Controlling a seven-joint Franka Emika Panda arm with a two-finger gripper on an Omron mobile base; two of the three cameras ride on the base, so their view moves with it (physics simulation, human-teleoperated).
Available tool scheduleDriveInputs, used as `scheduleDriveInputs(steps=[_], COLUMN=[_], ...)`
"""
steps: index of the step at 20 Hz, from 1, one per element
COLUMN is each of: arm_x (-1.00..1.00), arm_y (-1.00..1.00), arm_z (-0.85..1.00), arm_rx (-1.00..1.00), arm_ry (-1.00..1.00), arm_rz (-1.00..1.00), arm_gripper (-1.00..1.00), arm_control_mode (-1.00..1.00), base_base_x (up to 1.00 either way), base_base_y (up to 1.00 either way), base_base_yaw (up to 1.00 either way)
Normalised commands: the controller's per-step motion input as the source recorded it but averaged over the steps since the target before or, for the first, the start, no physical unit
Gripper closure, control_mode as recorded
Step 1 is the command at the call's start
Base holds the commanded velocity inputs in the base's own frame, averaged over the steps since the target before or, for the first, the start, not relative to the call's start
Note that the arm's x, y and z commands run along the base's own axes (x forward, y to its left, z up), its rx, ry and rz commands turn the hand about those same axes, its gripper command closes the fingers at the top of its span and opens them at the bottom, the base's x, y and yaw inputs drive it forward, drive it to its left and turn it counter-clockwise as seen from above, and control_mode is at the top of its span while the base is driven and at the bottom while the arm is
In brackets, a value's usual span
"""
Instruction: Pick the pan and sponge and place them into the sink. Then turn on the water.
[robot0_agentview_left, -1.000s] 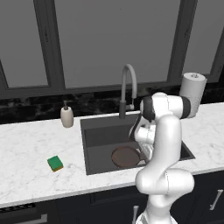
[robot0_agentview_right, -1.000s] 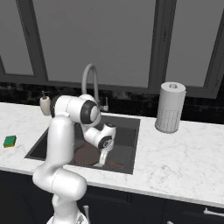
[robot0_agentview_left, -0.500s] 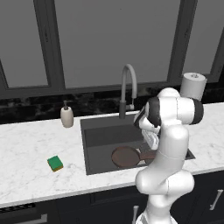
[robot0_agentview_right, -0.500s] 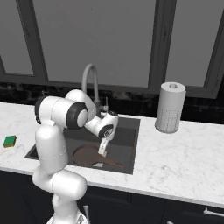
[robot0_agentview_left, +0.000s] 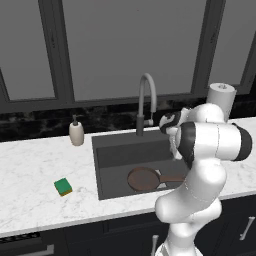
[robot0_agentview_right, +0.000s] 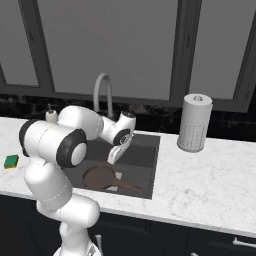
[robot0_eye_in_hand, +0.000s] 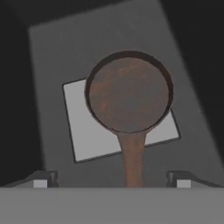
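The pan (robot0_agentview_left: 144, 179) lies flat on the floor of the sink (robot0_agentview_left: 116, 145), toward the basin's front and partly over the light grey square patch (robot0_eye_in_hand: 83, 127) there, so that part of the job looks done. The gripper (robot0_eye_in_hand: 111, 177) hangs above it with its jaws spread wide and nothing between them. The pan's long axis runs along its thin brown handle (robot0_agentview_right: 127, 186), which points toward the right end of the sink and slightly toward its front edge; in the hand view the handle comes straight down toward the space between the finger tips (robot0_eye_in_hand: 41, 180). The sponge (robot0_agentview_left: 63, 187) sits on the white marble counter (robot0_agentview_left: 30, 185) well to the left of the sink, apart from the beige soap dispenser (robot0_agentview_left: 76, 133) behind it. From here the main risk, as I judge it, is the long swing over to the sponge: the forearm passes near the gooseneck faucet (robot0_agentview_left: 146, 102) at the back of the sink, and a low sweep could clip it. The sponge is small, so a slightly off-centre close could push it along the counter instead of gripping it.
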Motion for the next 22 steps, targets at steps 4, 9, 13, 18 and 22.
scheduleDriveInputs(steps=[4, 9, 13, 18, 22], arm_x=[-0.14, -0.02, -0.05, -0.01, 0.0], arm_y=[-0.01, 0.0, -0.12, -0.01, 0.0], arm_z=[0.33, 0.07, 0.03, 0.0, 0.0], arm_rx=[0.0, -0.04, 0.0, 0.0, 0.0], arm_ry=[0.01, 0.05, 0.09, 0.14, 0.12], arm_rz=[-0.28, -0.37, -0.46, -0.52, -0.52], arm_gripper=[-1.0, -1.0, -1.0, -1.0, -1.0], arm_control_mode=[-1.0, -1.0, -1.0, -1.0, -1.0], base_base_x=[0.0, 0.0, 0.0, 0.0, 0.0], base_base_y=[0.0, 0.0, 0.0, 0.0, 0.0], base_base_yaw=[0.0, 0.0, 0.0, 0.0, 0.0])
